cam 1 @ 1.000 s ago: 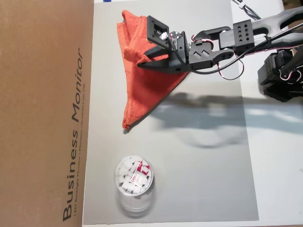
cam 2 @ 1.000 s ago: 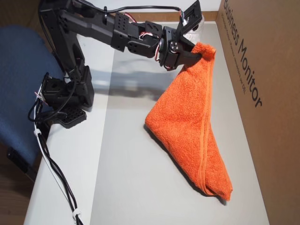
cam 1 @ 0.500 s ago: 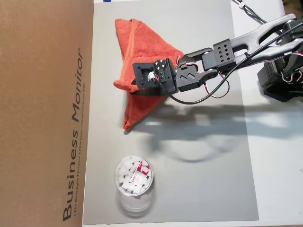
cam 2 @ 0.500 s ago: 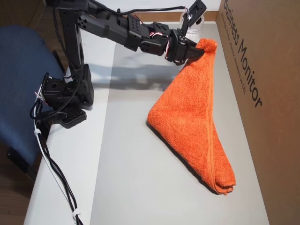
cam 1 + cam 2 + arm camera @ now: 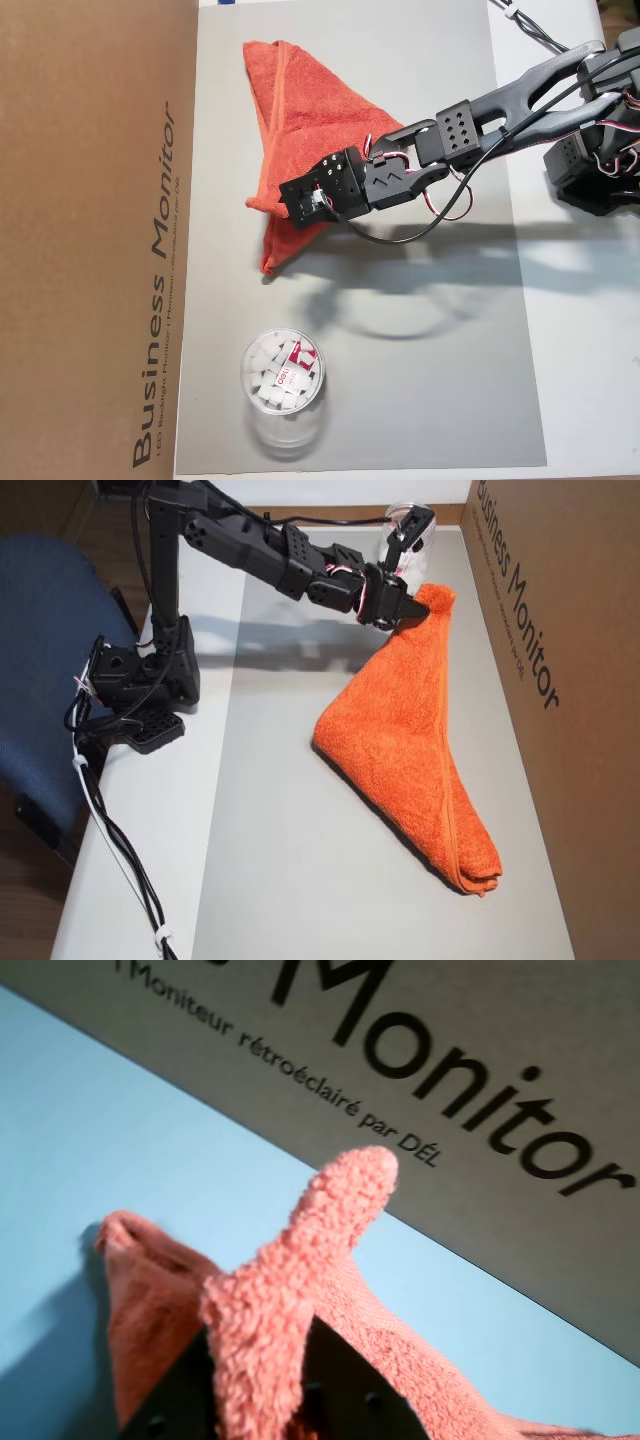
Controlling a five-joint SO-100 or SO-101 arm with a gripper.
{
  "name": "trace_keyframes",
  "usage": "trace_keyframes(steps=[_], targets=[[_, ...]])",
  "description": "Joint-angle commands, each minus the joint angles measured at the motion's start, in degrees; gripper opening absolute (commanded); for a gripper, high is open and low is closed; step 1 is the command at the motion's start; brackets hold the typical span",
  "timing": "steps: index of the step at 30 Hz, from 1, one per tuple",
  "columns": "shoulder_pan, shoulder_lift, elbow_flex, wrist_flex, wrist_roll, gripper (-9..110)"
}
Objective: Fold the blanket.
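Moved: gripper (image 5: 272, 204) w/ its pinched corner has swung toward the clear container and lower since 1 s ago; blanket's raised flap now leans further over the rest of the cloth.
Gripper: clenched on 1 corner of the blanket (image 5: 405, 740); wrist view shows a terry tuft (image 5: 300, 1280) squeezed between the 2 dark fingers (image 5: 355, 1395), tip poking up past them.
Gripper pos: in an overhead view (image 5: 418, 608), over the blanket, away from the clear container (image 5: 410, 528).
Blanket: orange-red, on the grey mat (image 5: 420, 330), folded to a rough triangle; 1 corner lifted off the mat by the gripper, other 2 corners resting on it; hem band runs along 1 edge toward the far tip.
Arm: black, reaches across the mat from its base (image 5: 135, 690) at the table edge.
Box: brown, "Business Monitor" print, alongside the mat.
Container: clear, round, white pieces inside (image 5: 283, 378), apart from the blanket.
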Motion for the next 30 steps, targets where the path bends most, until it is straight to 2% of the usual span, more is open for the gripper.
trace_keyframes(steps=[1,12,24,30], targets=[[-1.23,-0.18,-3.08,-0.62,-1.85,0],[-3.87,-3.43,-3.16,-0.62,-10.81,0],[-6.33,-5.54,-3.16,-0.53,-15.82,0],[-6.33,-6.68,-5.98,5.8,-18.28,0]])
